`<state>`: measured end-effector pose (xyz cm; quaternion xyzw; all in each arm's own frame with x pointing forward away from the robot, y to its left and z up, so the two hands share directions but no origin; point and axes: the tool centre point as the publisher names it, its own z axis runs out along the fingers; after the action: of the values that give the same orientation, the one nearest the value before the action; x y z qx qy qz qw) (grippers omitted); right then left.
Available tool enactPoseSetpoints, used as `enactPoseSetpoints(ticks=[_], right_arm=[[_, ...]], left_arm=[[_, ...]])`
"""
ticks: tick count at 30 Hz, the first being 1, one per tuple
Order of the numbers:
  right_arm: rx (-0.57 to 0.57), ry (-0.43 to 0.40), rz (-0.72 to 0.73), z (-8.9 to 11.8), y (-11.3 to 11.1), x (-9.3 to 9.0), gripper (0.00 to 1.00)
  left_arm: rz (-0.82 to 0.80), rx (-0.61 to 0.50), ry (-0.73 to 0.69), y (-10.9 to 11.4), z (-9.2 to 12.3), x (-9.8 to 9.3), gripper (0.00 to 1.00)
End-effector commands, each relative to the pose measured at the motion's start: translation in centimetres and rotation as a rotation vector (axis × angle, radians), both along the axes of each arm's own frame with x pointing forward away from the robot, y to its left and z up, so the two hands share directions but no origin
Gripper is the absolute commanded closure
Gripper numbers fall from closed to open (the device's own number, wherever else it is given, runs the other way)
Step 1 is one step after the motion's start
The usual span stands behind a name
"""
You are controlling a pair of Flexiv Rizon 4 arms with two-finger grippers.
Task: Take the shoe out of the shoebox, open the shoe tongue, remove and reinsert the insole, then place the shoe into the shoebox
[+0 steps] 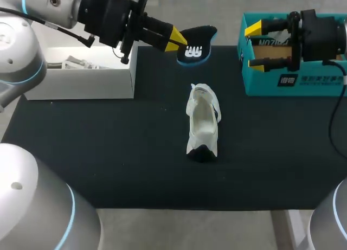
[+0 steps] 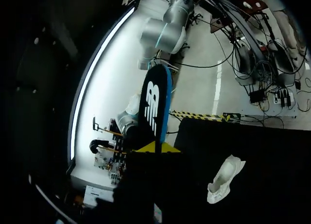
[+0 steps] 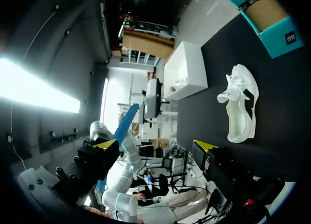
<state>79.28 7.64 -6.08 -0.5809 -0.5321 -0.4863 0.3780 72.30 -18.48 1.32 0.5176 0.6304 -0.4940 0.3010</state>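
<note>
One shoe (image 1: pixel 201 122) lies lengthwise near-to-far on table (image 1: pixel 108 152).

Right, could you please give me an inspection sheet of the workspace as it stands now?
Surface: black mat covering the table.
Job's things: white lace-up shoe on the mat's middle, apart from both boxes; black blue-edged insole out of it, held above the mat; open teal cardboard shoebox at the far right.
Clutter: white open box at the far left, contents unclear.
Grippers: left gripper fingers shut on the insole; right gripper fingers open, empty, over the shoebox.
Cables: black cable hanging by the right arm.
Surroundings: grey floor, lab equipment around.
</note>
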Motion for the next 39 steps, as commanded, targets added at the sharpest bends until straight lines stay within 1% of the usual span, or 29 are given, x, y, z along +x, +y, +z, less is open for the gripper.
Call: enactPoseSetpoints(ticks=[1, 7, 9, 14, 19, 23, 30, 31, 32, 33, 34, 35, 37, 39], right_arm=[[0.0, 0.0, -0.003, -0.1, 0.1, -0.1, 0.0], [0.0, 0.0, -0.003, -0.1, 0.1, -0.1, 0.0], [-0.013, -0.009, -0.012, 0.1, 0.1, -0.1, 0.0], [-0.034, -0.023, -0.031, 0.4, 0.5, 0.2, 0.0], [-0.043, -0.033, -0.028, 0.7, 1.4, 0.8, 0.0], [-0.052, -0.052, -0.022, 1.1, 2.3, 1.2, 0.0], [-0.056, -0.058, -0.005, 0.9, 3.4, 1.3, 0.0], [-0.055, -0.056, -0.005, 0.8, 3.6, 1.3, 0.11], [-0.054, -0.054, -0.005, 0.7, 3.7, 1.3, 0.36], [-0.053, -0.052, -0.005, 0.6, 3.8, 1.3, 0.5], [-0.053, -0.049, -0.006, 0.5, 3.9, 1.2, 0.53], [-0.052, -0.047, -0.007, 0.4, 3.9, 1.2, 0.58], [-0.048, -0.041, -0.012, 0.2, 3.9, 1.2, 0.84], [-0.042, -0.038, -0.016, 0.0, 3.9, 1.1, 0.98]], left_arm=[[-0.114, -0.137, -0.515, 0.1, -0.5, -0.2, 1.0], [-0.077, -0.121, -0.491, -0.2, -3.6, 0.2, 1.0], [-0.058, -0.131, -0.476, -0.5, -4.3, 0.3, 1.0], [-0.052, -0.133, -0.487, -1.7, -5.9, 0.6, 1.0], [-0.077, -0.091, -0.449, -3.3, -6.9, 0.6, 1.0], [-0.036, -0.066, -0.392, -4.4, -7.3, 0.9, 1.0], [-0.041, -0.067, -0.398, -6.4, -7.7, 1.9, 1.0], [-0.043, -0.067, -0.4, -6.7, -7.8, 2.0, 1.0], [-0.044, -0.066, -0.4, -6.9, -7.8, 2.1, 1.0], [-0.045, -0.065, -0.399, -7.2, -7.7, 2.1, 1.0], [-0.048, -0.064, -0.4, -7.3, -7.7, 2.2, 1.0], [-0.048, -0.063, -0.401, -7.4, -7.6, 2.2, 1.0], [-0.046, -0.062, -0.403, -7.5, -7.6, 2.2, 1.0], [-0.044, -0.062, -0.406, -7.6, -7.6, 2.3, 1.0]])
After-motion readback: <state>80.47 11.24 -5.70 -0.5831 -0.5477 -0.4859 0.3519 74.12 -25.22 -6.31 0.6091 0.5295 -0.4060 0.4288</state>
